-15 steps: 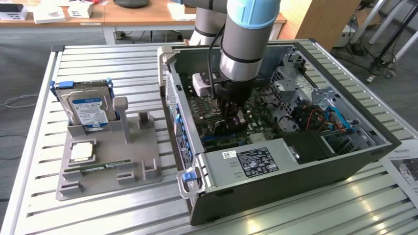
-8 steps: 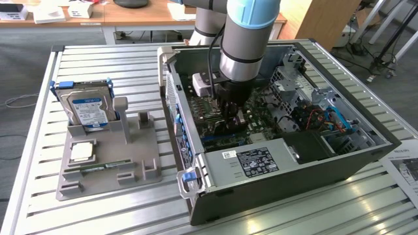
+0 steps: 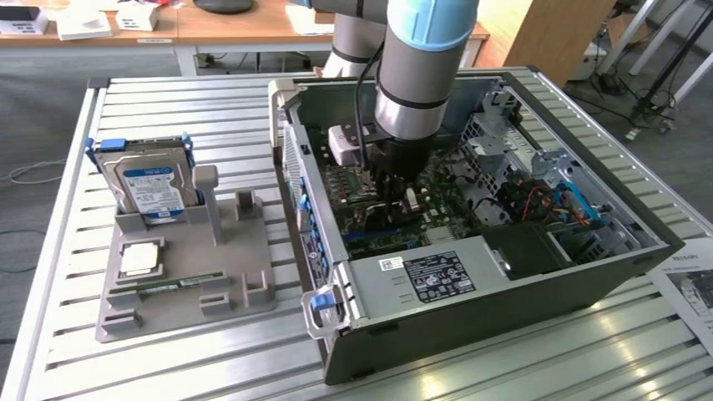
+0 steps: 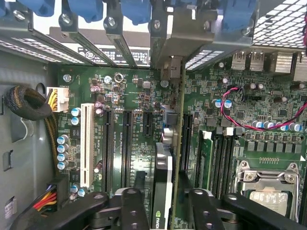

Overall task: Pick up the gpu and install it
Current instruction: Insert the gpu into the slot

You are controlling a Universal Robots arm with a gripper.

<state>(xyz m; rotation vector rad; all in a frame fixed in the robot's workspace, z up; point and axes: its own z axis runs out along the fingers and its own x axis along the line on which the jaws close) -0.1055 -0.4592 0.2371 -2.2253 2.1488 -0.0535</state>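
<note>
Black gripper fingers are standing apart on either side of the gpu in the wrist view, with clear gaps showing between each finger and the card, so the gripper is open and clamping nothing. Between them the gpu is standing on edge in a motherboard slot, its metal bracket reaching up to the rear slot frame under the blue clips. Beside it, the white slot and the empty CPU socket are lying on either flank. In the exterior view, the arm is reaching straight down into the open computer case, its wrist vertical and the gripper low over the board. Farther toward the exterior view's left, the hard drive is standing in the grey holder.
</note>
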